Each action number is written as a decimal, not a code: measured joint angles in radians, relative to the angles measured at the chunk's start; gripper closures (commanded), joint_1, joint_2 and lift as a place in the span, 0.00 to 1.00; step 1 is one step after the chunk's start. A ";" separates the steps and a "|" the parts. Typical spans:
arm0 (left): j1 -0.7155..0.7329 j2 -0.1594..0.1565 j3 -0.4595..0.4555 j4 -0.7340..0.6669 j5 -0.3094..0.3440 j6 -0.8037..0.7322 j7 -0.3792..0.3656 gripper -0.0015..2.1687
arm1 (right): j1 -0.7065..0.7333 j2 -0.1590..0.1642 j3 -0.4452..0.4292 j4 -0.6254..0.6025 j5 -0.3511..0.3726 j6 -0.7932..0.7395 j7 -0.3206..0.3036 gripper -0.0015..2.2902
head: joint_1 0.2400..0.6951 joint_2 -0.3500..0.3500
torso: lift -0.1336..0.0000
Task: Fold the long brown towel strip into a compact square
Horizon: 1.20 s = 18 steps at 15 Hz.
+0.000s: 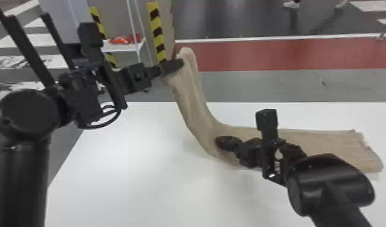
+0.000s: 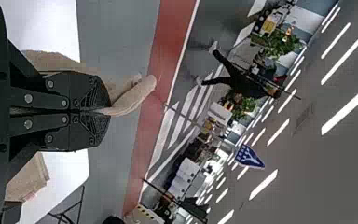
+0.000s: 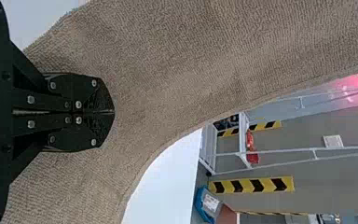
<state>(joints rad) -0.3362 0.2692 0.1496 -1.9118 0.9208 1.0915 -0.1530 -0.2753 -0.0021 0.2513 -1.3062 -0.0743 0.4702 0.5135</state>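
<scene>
The left arm (image 1: 29, 117) looms nearest, with the left gripper (image 1: 176, 65) pinching the raised end of the towel strip (image 1: 195, 114). Carry that end rightward above the surface (image 1: 125, 181), slackly, edges squared. At the bend, the right gripper (image 1: 221, 142) has its fingers together over the cloth; keep them low, then slip out before the layer lands on the flat stretch at right.

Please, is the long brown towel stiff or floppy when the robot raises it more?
Probably floppy: the towel curves down from the left hand onto the table. Its textured weave suggests it would not slip easily. Looking thin, it is likely light for its size.
</scene>
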 measured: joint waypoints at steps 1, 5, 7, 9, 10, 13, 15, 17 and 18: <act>0.002 0.004 0.001 -0.003 0.002 0.000 0.000 0.62 | -0.007 0.000 0.012 0.014 0.000 -0.008 0.000 0.65 | 0.90 0.72 | 0.07; 0.007 0.011 -0.003 -0.012 0.001 0.000 -0.002 0.62 | -0.027 0.001 0.043 0.045 -0.025 -0.042 0.020 0.65 | 0.90 0.75 | 0.07; 0.007 0.011 -0.007 -0.012 -0.001 0.000 -0.002 0.62 | -0.042 0.001 0.045 0.055 -0.061 -0.039 0.060 0.65 | 0.89 0.76 | 0.07; 0.006 0.012 -0.011 -0.012 -0.005 0.000 -0.003 0.62 | -0.028 0.001 0.037 0.034 -0.083 -0.019 0.086 0.58 | 0.89 0.77 | 0.07; 0.006 0.011 -0.014 -0.012 -0.007 0.000 -0.003 0.62 | -0.007 0.001 0.029 -0.003 -0.086 -0.001 0.085 0.47 | 0.90 0.77 | 0.07; 0.018 0.002 -0.042 -0.012 -0.010 -0.001 0.006 0.62 | 0.072 -0.023 -0.012 -0.174 -0.083 0.061 0.060 0.16 | 0.90 0.73 | 0.07; 0.015 -0.011 -0.102 -0.003 -0.054 -0.007 0.033 0.62 | 0.127 -0.103 -0.102 -0.283 -0.119 0.110 0.053 0.01 | 0.92 0.63 | 0.07; 0.004 -0.044 -0.155 0.027 -0.101 -0.009 0.040 0.62 | 0.185 -0.185 -0.206 -0.354 -0.161 0.098 0.045 0.02 | 0.93 0.46 | 0.07; 0.002 -0.070 -0.176 0.041 -0.125 -0.012 0.041 0.62 | 0.220 -0.225 -0.269 -0.383 -0.182 0.064 0.032 0.02 | 0.93 0.39 | 0.07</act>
<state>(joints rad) -0.3340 0.1988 -0.0266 -1.8704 0.7954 1.0794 -0.1117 -0.0555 -0.2271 -0.0174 -1.6894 -0.2561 0.5345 0.5451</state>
